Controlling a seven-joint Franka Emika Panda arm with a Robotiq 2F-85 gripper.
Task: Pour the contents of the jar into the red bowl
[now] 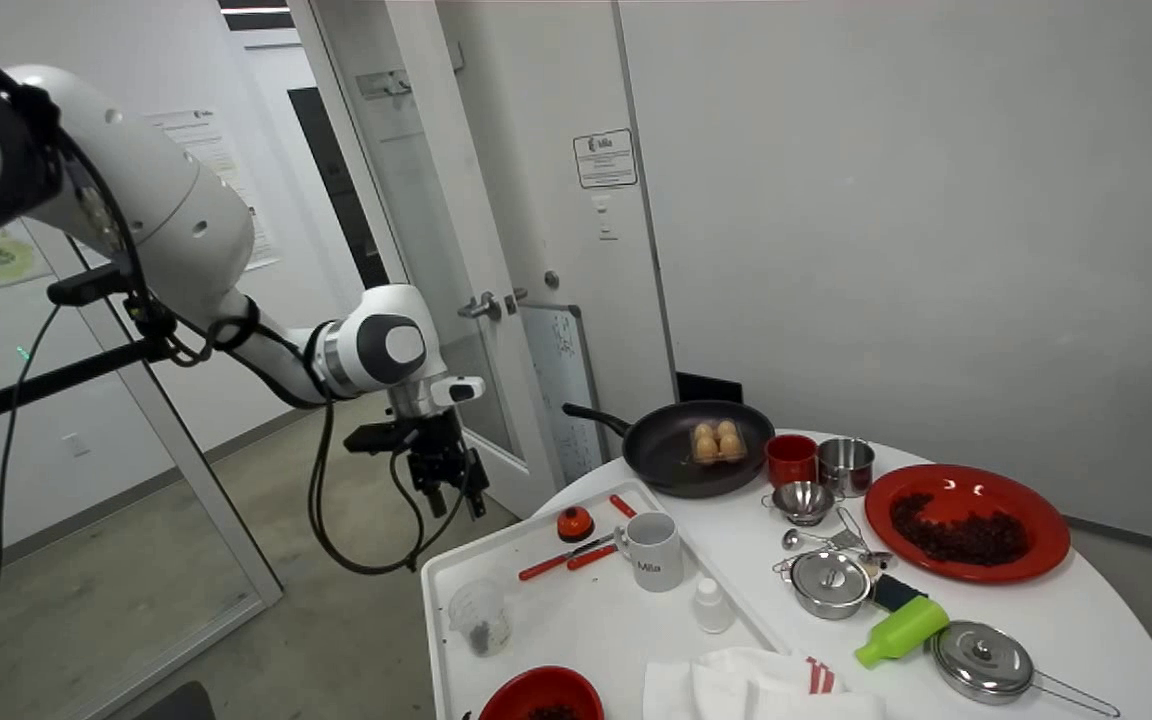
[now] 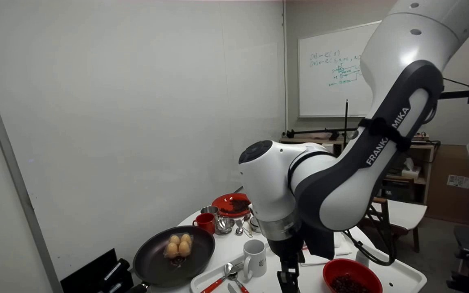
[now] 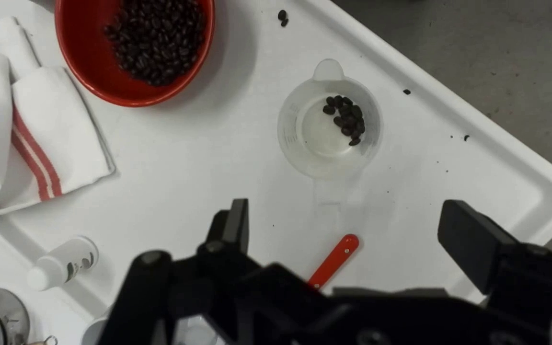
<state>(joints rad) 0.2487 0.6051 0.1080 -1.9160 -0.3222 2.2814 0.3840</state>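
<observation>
Jaws wide apart, abv tray (image 3: pixel 199 172)

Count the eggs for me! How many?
4. All sit in the clear carton in the dark frying pan; in an exterior view: upper left egg, upper right egg, lower left egg, lower right egg. No others show.

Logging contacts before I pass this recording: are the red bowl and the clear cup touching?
Apart. The wrist view shows a strip of white tray between the red bowl and the clear cup.
</observation>
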